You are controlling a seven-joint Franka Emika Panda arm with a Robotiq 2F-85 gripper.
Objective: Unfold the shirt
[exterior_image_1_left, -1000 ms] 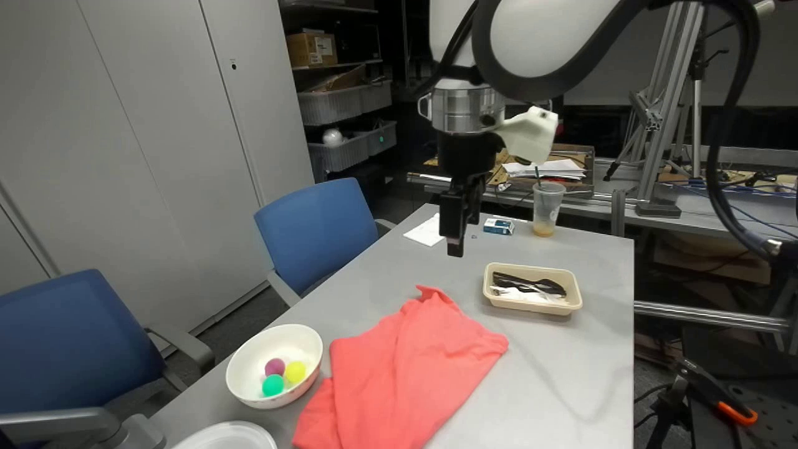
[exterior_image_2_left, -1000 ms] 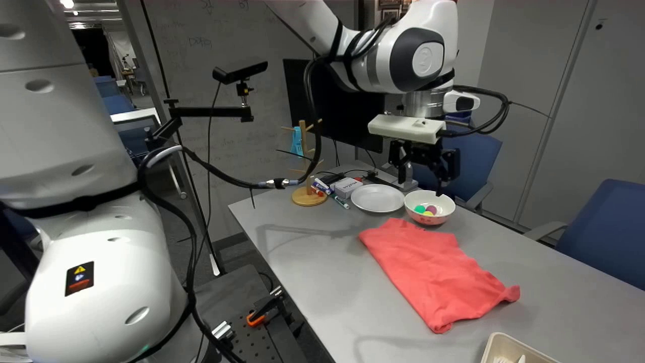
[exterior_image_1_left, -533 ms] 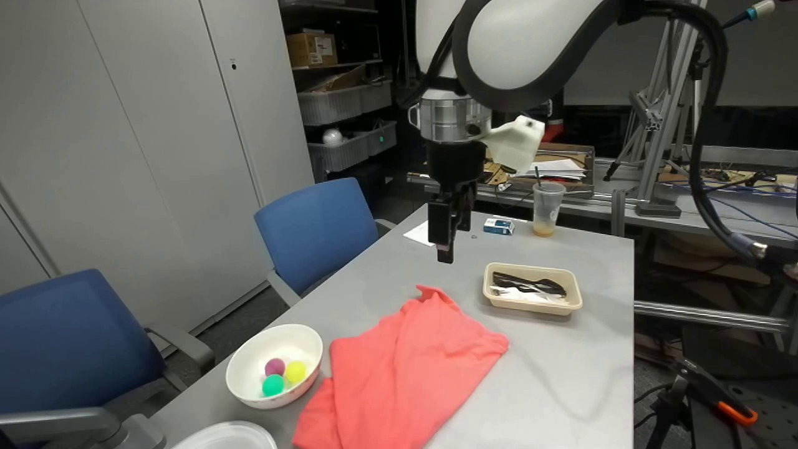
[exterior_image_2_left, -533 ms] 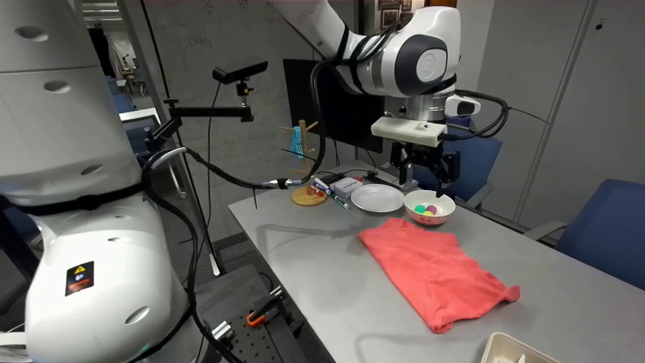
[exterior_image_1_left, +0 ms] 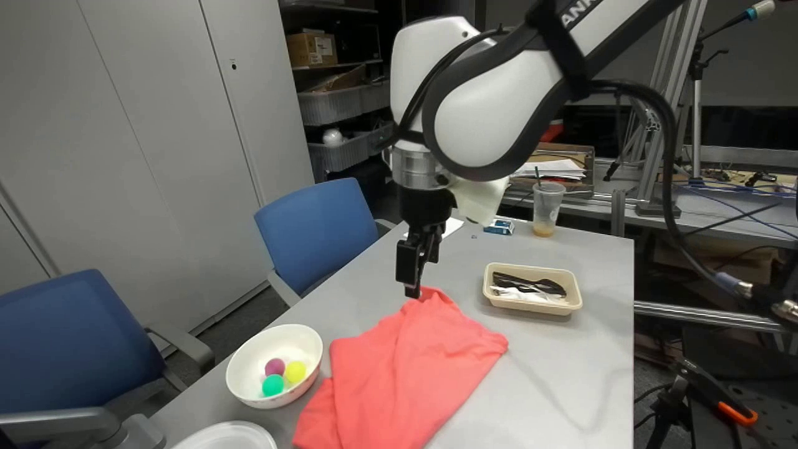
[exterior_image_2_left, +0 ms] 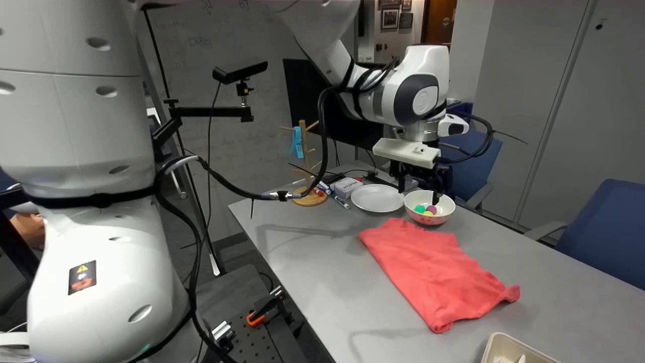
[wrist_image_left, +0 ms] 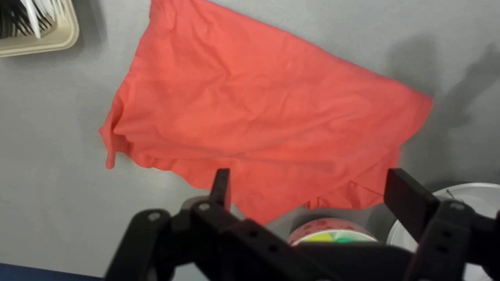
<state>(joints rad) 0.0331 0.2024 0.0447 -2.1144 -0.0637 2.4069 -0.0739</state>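
Note:
The shirt is a wrinkled coral-red cloth lying partly folded on the table. It shows in both exterior views [exterior_image_1_left: 405, 374] [exterior_image_2_left: 433, 272] and fills the middle of the wrist view [wrist_image_left: 250, 109]. In the wrist view, a lower layer shows at its edge near the bowl. My gripper [wrist_image_left: 308, 171] is open, its black fingers wide apart with nothing between them. It hangs above the table with its fingers pointing down, as both exterior views show [exterior_image_1_left: 414, 285] [exterior_image_2_left: 418, 194]. In the wrist view, the shirt's edge near the bowl lies below the gap between the fingers.
A white bowl [exterior_image_1_left: 259, 358] with several coloured balls stands close beside the shirt. A white plate [exterior_image_2_left: 378, 198] is beyond it. A beige tray [exterior_image_1_left: 533, 308] of cutlery lies on the shirt's other side. A box, markers and a wooden stand [exterior_image_2_left: 309, 198] are at the table's end.
The arm and gripper have come down, and in an exterior view also moved left toward the shirt. The gripper stays open. The shirt has not moved.

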